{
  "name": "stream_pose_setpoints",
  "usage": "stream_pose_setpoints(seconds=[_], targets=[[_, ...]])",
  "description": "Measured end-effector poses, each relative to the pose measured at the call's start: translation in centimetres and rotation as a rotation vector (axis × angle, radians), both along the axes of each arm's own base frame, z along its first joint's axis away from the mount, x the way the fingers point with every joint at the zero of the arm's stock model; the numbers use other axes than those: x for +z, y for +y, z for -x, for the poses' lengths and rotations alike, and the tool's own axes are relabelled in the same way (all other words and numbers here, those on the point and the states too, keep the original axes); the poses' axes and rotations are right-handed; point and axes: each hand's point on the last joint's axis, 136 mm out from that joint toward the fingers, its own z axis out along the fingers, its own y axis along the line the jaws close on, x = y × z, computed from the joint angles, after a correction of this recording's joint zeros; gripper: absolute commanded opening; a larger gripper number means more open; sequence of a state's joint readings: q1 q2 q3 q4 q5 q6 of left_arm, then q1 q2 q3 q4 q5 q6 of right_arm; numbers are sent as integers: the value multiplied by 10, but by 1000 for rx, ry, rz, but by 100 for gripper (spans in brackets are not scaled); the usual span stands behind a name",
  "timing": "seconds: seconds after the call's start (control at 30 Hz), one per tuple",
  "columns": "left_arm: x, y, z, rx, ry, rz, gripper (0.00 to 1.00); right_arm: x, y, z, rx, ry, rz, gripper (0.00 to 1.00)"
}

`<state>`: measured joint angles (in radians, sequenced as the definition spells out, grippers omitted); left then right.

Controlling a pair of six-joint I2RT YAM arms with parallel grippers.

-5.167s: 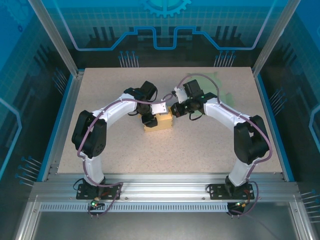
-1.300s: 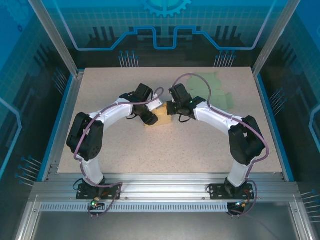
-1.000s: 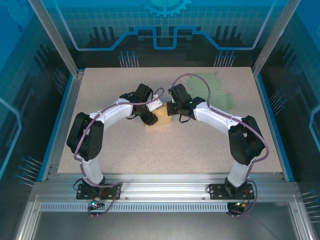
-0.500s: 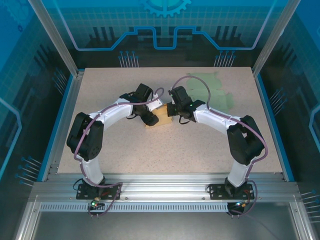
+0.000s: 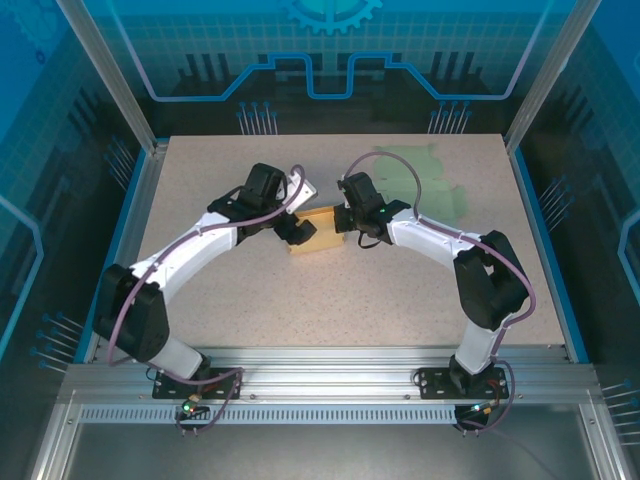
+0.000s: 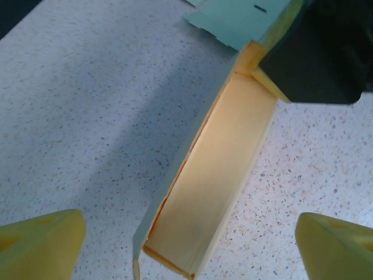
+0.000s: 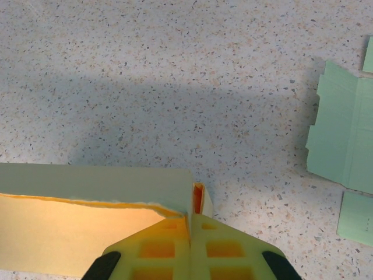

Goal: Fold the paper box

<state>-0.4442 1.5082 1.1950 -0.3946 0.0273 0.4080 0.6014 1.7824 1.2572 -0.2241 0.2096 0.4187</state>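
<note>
**Yellow-lined paper box (image 5: 318,236) pinched at one end by right pincer (image 7: 190,226), left pincer (image 6: 186,245) open**

Top view: left arm reached in from the left, its pincer just beside the box's left end, mid-surface. Box sat on the speckled surface (image 5: 230,290) between the two pincers, roughly centred and towards the far half.

Left wrist view: both yellow fingertips (image 6: 36,244) were spread wide at the bottom corners, touching nothing. The box lay ahead between them, running away from the camera. It was a long narrow tray, open on top, orange-yellow inside and pale green on the outer wall. The near end looked open, with no end wall folded up. The right pincer's black body sat over the far end.

Right wrist view: fingers were pressed together, with the box's end wall edge caught between them at the corner, so it was clamped on the box. The pale green side wall ran off to the left with the yellow interior below it.

Right of the box: flat pale green card blanks (image 5: 425,180) lay on the surface, apart from the box and towards the far right. They were unfolded, and neither pincer touched them.
</note>
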Motion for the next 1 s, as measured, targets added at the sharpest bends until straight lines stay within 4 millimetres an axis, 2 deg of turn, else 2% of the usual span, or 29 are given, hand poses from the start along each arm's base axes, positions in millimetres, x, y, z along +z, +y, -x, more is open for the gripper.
stream_pose_setpoints(seconds=[0.1,0.27,0.43,0.53,0.7,0.9,1.0], targets=[[10,9,2,77,-4,16,71,0,0,0,-2,0,-2,3],[3,34,14,221,76,-17,71,0,0,0,-2,2,-1,3],[-5,48,28,295,133,-42,70,0,0,0,-2,2,-1,3],[-13,56,31,332,143,-62,62,1,0,0,-2,2,-1,3],[-27,63,25,361,158,-86,58,1,0,1,-2,7,2,3],[-48,61,14,365,186,-104,55,1,0,1,-1,7,2,3],[-56,60,10,363,202,-113,48,1,0,1,-1,7,2,3]])
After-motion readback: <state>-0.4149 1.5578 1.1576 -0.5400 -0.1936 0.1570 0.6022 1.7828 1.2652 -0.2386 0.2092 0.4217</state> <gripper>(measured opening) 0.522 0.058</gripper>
